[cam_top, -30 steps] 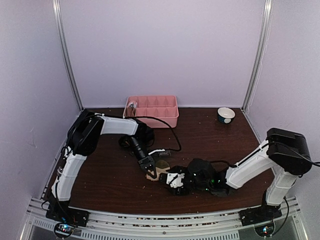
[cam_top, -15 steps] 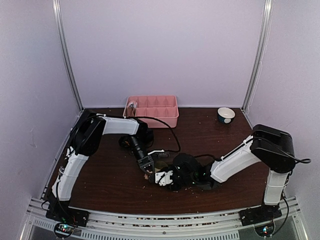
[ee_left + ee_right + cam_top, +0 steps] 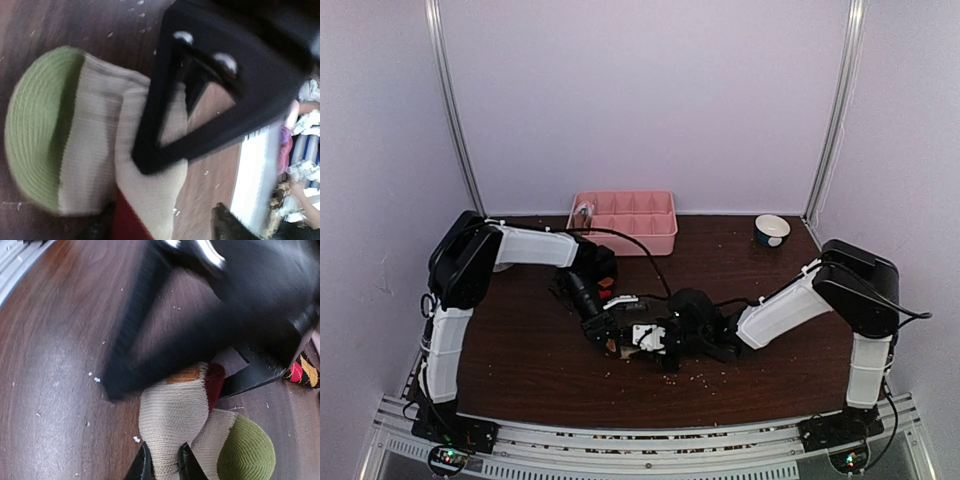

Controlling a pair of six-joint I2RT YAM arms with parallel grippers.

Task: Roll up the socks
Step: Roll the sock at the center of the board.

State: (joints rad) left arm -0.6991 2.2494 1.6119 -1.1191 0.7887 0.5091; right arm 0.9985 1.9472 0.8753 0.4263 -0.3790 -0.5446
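One cream sock (image 3: 172, 410) lies bunched at the middle of the bench (image 3: 520, 370), its olive toe (image 3: 245, 450) flat on the wood. I see the right end effector (image 3: 164, 465) pinched narrow on a fold of its cream fabric. The left end effector (image 3: 160, 227) stands wide just beside the right one, a finger on either side of the sock's red patch (image 3: 127, 222), not clamping it.

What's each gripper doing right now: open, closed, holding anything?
Left gripper: open, fingers spread on either side of the cream sock.
Right gripper: closed, pinching the cream sock's fabric.
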